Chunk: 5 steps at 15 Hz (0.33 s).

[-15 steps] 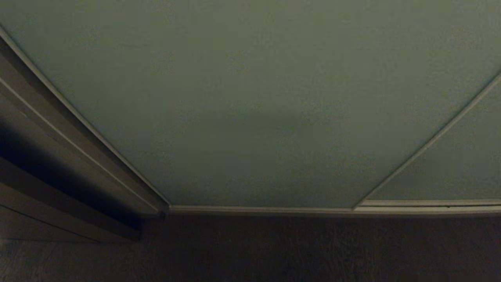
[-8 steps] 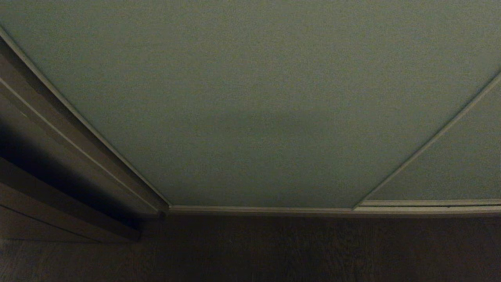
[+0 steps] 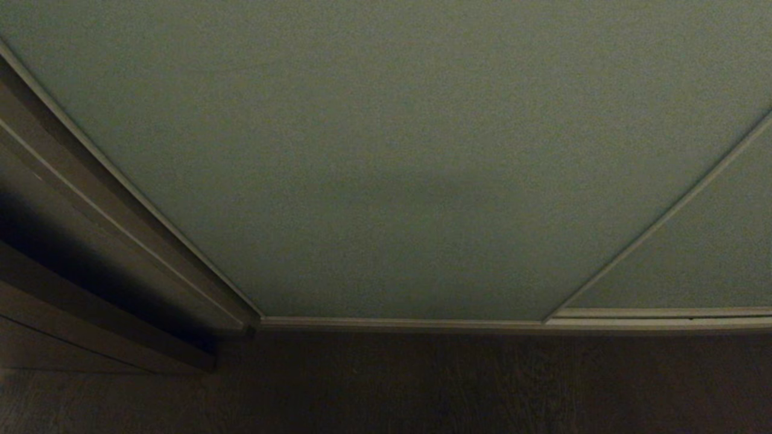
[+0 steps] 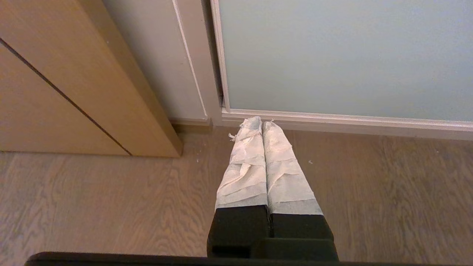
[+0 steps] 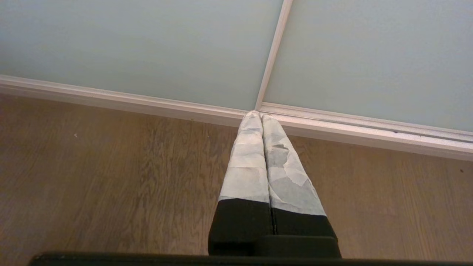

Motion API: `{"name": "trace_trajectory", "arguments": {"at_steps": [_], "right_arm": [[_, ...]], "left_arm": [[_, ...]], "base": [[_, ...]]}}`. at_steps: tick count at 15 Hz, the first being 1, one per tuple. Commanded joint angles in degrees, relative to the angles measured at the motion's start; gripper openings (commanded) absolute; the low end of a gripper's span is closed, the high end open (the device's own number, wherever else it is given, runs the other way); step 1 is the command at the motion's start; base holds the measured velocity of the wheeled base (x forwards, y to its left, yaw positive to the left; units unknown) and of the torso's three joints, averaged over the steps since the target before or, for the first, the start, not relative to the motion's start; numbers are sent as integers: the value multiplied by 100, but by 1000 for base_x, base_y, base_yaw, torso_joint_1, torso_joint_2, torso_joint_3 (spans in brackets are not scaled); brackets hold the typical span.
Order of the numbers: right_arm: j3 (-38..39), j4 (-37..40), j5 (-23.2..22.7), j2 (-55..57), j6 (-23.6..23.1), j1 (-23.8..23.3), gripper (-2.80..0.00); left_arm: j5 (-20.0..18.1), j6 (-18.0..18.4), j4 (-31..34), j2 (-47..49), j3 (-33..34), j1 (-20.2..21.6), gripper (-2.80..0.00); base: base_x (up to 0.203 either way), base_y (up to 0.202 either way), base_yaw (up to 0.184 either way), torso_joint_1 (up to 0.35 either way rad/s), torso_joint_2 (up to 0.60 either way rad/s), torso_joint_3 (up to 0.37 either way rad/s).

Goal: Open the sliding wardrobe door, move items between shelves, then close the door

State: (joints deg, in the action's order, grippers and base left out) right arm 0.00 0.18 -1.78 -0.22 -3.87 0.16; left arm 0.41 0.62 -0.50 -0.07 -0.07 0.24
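The sliding wardrobe door [image 3: 386, 157] stands closed, filling the head view above the wooden floor [image 3: 422, 386], its silvery frame [image 3: 398, 322] meeting the floor. Neither arm shows there. In the left wrist view the left gripper [image 4: 261, 123] hangs above the floor just short of the door's lower corner [image 4: 225, 109], its taped fingers pressed together, holding nothing. The right gripper [image 5: 261, 115] points at the seam [image 5: 273, 55] where the door meets the neighbouring panel [image 5: 369, 55], fingers likewise together and empty
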Motion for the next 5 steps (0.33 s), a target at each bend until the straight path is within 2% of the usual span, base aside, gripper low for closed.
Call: {"name": "trace_trajectory", "arguments": {"at_steps": [1, 5], "right_arm": [[0, 8, 2, 4, -35, 2, -280], [-9, -6, 2, 13, 114, -1, -280]], "left_arm": [[2, -1, -2, 7, -1, 2, -280], [2, -1, -2, 7, -1, 2, -280]], "base": [[0, 0, 0, 0, 0, 0], [0, 0, 0, 0, 0, 0]]}}
